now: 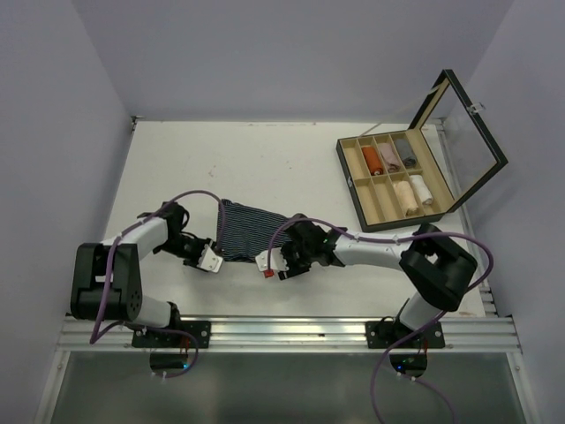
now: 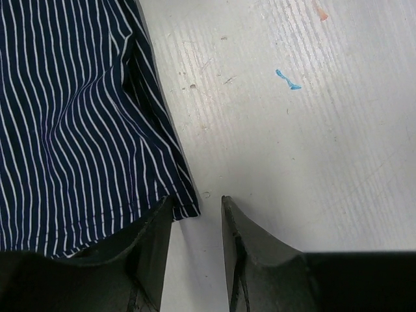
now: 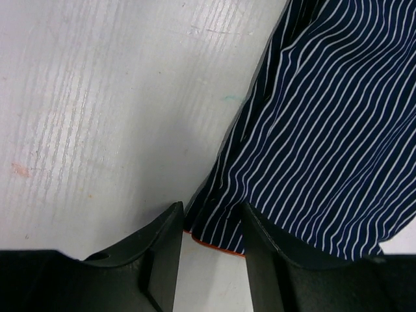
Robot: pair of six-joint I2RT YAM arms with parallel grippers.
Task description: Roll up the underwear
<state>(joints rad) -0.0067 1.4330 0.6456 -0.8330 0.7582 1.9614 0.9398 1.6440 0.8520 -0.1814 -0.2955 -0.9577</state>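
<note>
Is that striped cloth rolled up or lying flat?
Flat: the striped underwear lies spread out on the table, with no roll started along any edge.

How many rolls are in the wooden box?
5. Back row: a rust roll, a pinkish roll, a grey roll. Front row, right end: a peach roll and a white roll. The box is small in view; more may be hidden.
</note>
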